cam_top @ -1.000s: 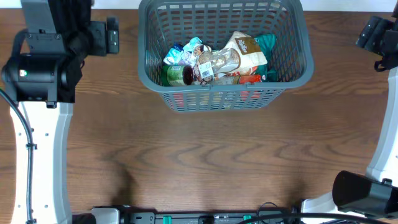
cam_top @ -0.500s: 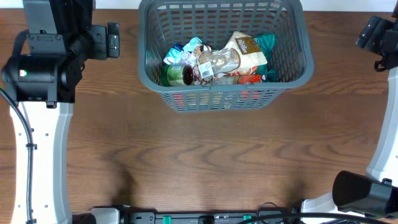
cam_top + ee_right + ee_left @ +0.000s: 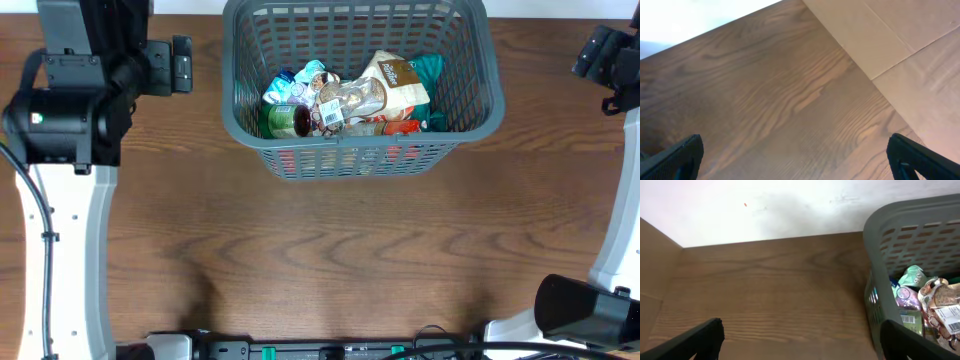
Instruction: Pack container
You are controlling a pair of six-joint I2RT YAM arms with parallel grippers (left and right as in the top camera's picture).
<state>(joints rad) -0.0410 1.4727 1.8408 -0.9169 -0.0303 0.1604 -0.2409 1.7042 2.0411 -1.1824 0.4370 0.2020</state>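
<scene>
The dark grey lattice container [image 3: 355,160] stands at the back middle of the wooden table, and its rim also shows in the left wrist view [image 3: 900,225]. Inside lie several packets: a beige bag [image 3: 398,85], a clear packet with a barcode label [image 3: 345,103], a blue-white pouch [image 3: 295,85], a green-labelled jar [image 3: 283,120] and a teal bag [image 3: 428,68]. My left gripper [image 3: 800,340] is open and empty over bare table left of the container. My right gripper [image 3: 795,155] is open and empty over bare table at the far right.
The white wall runs along the table's back edge [image 3: 765,210]. A cardboard-coloured surface [image 3: 910,45] lies beyond the table's right edge. The left arm and the right arm reach along the table's sides.
The left arm shifted very slightly a second ago; since then nothing has moved.
</scene>
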